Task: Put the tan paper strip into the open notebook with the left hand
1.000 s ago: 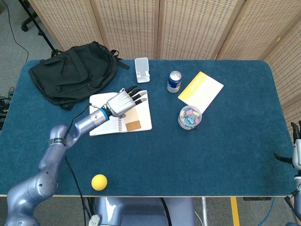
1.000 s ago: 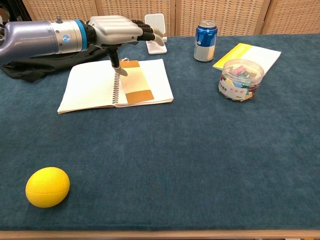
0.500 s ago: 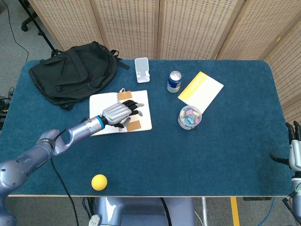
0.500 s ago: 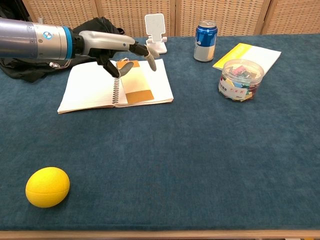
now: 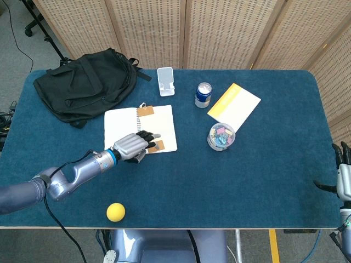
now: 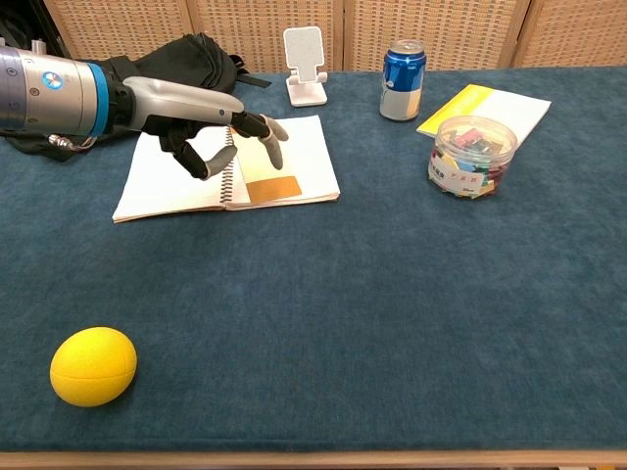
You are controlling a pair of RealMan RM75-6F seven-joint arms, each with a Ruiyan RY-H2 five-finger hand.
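Observation:
The open spiral notebook (image 5: 165,123) (image 6: 174,176) lies left of the table's middle. The tan paper strip (image 5: 146,111) (image 6: 265,167) lies flat on its right page, beside the spiral, with a darker brown end towards me. My left hand (image 5: 134,147) (image 6: 200,121) hovers over the notebook's near edge with its fingers spread, holding nothing; in the head view it covers the strip's middle. My right hand (image 5: 342,174) shows only at the far right table edge, fingers apart and empty.
A black backpack (image 5: 85,82) (image 6: 186,54) lies at the back left. Behind the notebook stands a white phone stand (image 5: 165,80) (image 6: 306,64). To the right are a blue can (image 5: 203,95) (image 6: 403,80), a yellow-white booklet (image 5: 234,106) (image 6: 485,106) and a clear tub of clips (image 5: 221,136) (image 6: 473,157). A yellow ball (image 5: 115,211) (image 6: 93,365) sits front left.
My left hand has drawn back from above the notebook's top towards its near edge and me. The strip stays flat on the page. The right hand has barely shifted.

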